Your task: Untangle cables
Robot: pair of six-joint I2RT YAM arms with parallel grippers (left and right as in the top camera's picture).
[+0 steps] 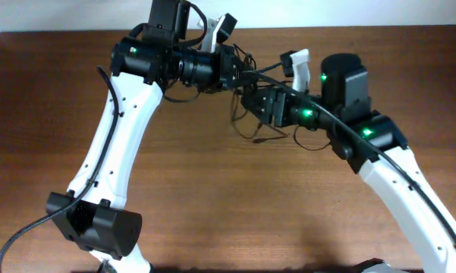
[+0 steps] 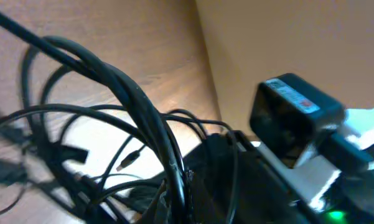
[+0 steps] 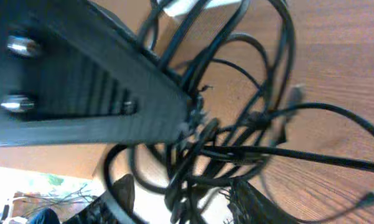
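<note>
L gripper (image 1: 239,74) closed, pinching cables (image 2: 137,106) where the strands bunch. R gripper (image 1: 262,102) just beside it, 1 finger (image 3: 93,93) against the cables; can't tell its grip. Loops hang btwn the 2 grippers, above table (image 1: 212,197) near its far edge, bare wood in front.

Two arms (image 1: 117,129) (image 1: 410,182); two end effectors (image 1: 239,73) (image 1: 259,102); one tangled cable bundle (image 1: 252,127); one table (image 1: 212,197).

The cables (image 3: 236,146) before me are thin black cords, knotted into one tangled bundle. Loops splay out above the counter (image 1: 212,212), and small plug ends (image 2: 129,160) dangle loose.
</note>
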